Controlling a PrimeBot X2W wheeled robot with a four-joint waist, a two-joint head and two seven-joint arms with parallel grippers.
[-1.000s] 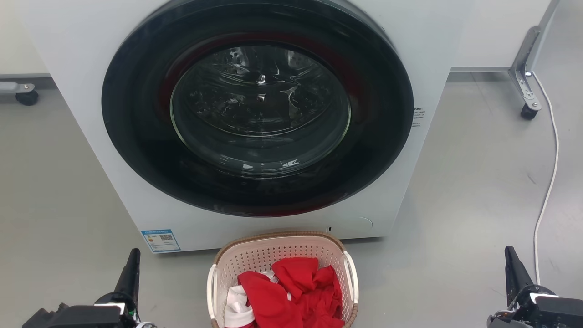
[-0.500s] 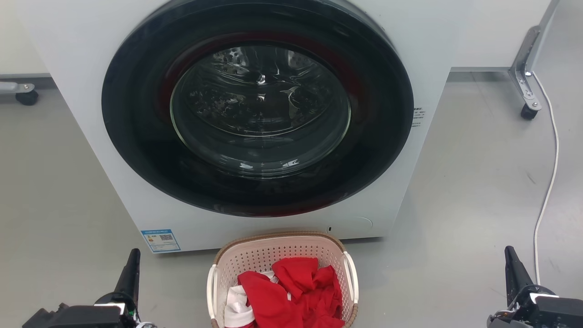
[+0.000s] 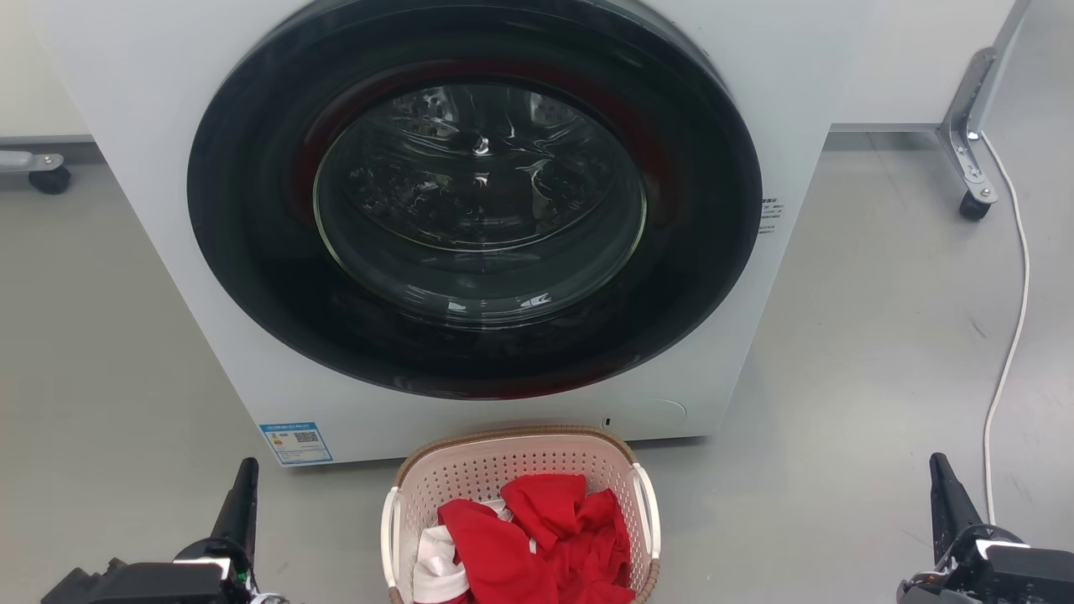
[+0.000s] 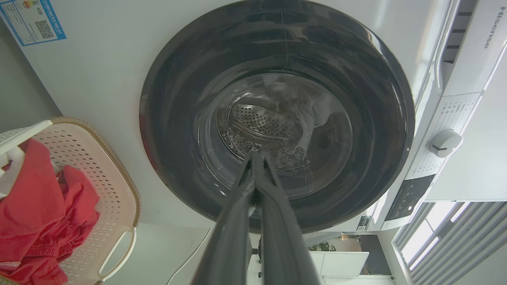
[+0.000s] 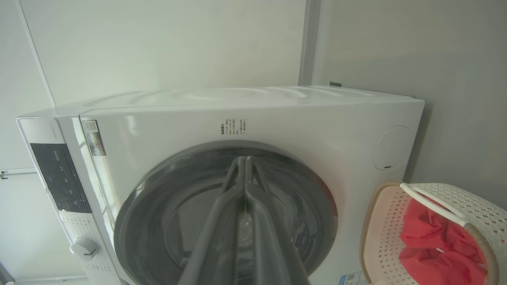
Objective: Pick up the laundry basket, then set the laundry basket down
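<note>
The laundry basket (image 3: 470, 478) stands on the floor just in front of the washing machine, at the bottom middle of the head view. It is cream-white with perforated walls, a brown woven rim and white side handles, and holds red and white clothes. My left gripper (image 3: 247, 470) is at the lower left, shut and empty, well apart from the basket. At the lower right my right gripper (image 3: 938, 466) is also shut with nothing in it. The basket (image 4: 107, 174) sits at the left of the left wrist view, and the basket (image 5: 455, 206) shows at the lower right of the right wrist view. In the wrist views both the left gripper (image 4: 255, 156) and the right gripper (image 5: 244, 159) point at the machine door.
A white front-loading washing machine (image 3: 168, 168) with a large dark round door (image 3: 474, 197) stands right behind the basket. A white cable (image 3: 1011, 335) runs along the floor on the right. A wheeled metal leg (image 3: 969, 159) stands at the upper right, a castor (image 3: 49, 178) at the far left.
</note>
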